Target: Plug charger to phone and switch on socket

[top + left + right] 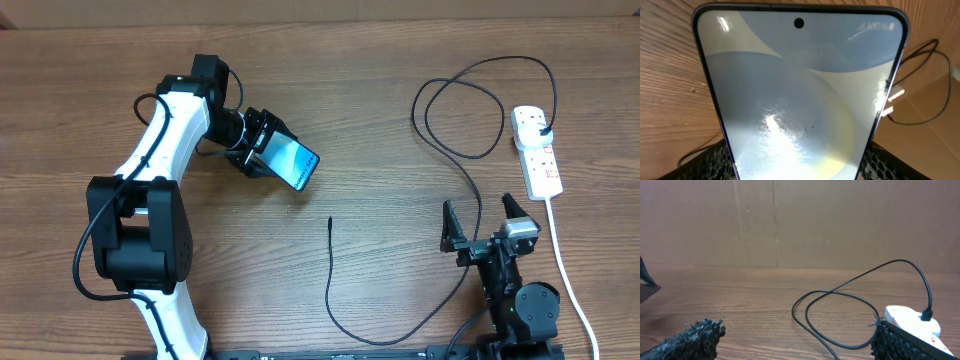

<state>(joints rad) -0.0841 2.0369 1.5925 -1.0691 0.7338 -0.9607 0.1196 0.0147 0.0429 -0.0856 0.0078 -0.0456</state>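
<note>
**A:** Black mesh pads [715,167], what are they on?

**B:** The left gripper [268,150] has them pinching the phone [297,163] by its two long edges. It is tilted with the screen up, left of the table's [400,60] middle and towards the far edge.

**A:** And the other one?

**B:** The right gripper [483,222] is spread wide and holds nothing, by the near right corner.

**A:** The charger [330,262]?

**B:** Its plug [541,130] sits in the socket [537,155] at the right edge. The connector tip [331,222] lies loose mid-table, well apart from the phone.

**A:** So what's left?

**B:** Most of it, I'd judge. The tip has to be picked up and seated in the phone, then the socket switched on. Whether it's on already is too small to tell.
</note>
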